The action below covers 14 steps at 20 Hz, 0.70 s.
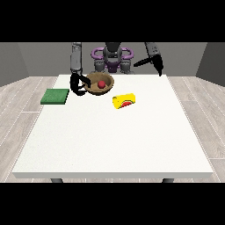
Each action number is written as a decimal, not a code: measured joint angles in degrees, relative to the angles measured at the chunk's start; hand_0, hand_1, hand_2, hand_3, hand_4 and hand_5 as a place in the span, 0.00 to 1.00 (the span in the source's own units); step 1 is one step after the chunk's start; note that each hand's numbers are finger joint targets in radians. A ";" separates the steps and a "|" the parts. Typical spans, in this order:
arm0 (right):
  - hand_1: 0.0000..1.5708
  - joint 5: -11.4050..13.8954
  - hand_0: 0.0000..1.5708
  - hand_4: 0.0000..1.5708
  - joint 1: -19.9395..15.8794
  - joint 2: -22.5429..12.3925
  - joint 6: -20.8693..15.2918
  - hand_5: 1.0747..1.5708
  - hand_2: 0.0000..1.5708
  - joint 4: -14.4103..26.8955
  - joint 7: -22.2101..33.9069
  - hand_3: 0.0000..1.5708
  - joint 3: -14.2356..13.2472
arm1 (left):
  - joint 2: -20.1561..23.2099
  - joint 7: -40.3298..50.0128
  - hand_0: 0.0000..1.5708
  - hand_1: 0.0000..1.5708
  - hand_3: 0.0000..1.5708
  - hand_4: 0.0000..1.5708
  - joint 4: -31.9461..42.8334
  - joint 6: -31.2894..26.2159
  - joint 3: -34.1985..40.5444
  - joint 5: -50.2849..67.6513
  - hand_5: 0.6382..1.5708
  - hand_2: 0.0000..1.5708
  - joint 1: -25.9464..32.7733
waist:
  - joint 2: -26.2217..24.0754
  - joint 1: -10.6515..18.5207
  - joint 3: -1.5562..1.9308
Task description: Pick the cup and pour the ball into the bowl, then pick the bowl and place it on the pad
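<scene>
Pour looks done — red ball (101, 84) sits inside the brown bowl (100, 84), yellow cup (125, 101) lies on its side on the white table (114, 140), just in front of the bowl. I read the step in hand as the bowl pick. Hand at the view's left (78, 85) is at the bowl's rim, fingers curled about it (contact looks made). Next: lift and carry leftward to the green pad (55, 96), keeping level. Hand at the view's right (154, 60) is raised, holding nothing — fingers unclear.

Large white table (132, 145) filling the middle, on dark legs (56, 180) at the near edge; pale wood-plank floor (17, 105) around; grey walls (26, 57) far behind.
</scene>
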 measured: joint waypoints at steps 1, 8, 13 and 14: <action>1.00 0.00 1.00 0.67 -0.41 0.12 0.17 0.96 1.00 -0.60 2.39 1.00 0.45 | 0.45 0.10 0.00 0.00 0.00 0.00 0.81 -0.02 0.53 0.19 1.00 0.00 0.32 | -0.96 -0.83 0.04; 1.00 -2.53 1.00 0.68 -2.33 -4.34 4.51 0.99 1.00 -5.20 12.61 1.00 -0.46 | 2.98 -1.75 0.00 0.00 0.00 0.00 3.78 -0.04 3.20 1.45 1.00 0.00 1.90 | -3.05 -4.31 0.19; 1.00 -5.84 1.00 0.68 -1.67 -11.10 9.46 0.98 1.00 -4.40 11.59 1.00 -5.01 | 1.70 -2.52 0.00 0.00 0.00 0.00 1.64 0.87 1.87 1.09 1.00 0.00 1.90 | -0.31 -3.14 0.23; 1.00 -6.60 1.00 0.68 -1.80 -11.90 10.24 0.98 1.00 -4.38 11.55 1.00 -5.79 | 1.74 -3.46 0.00 0.00 0.00 0.00 1.86 1.03 1.99 1.13 0.99 0.00 2.02 | 0.60 -3.21 0.24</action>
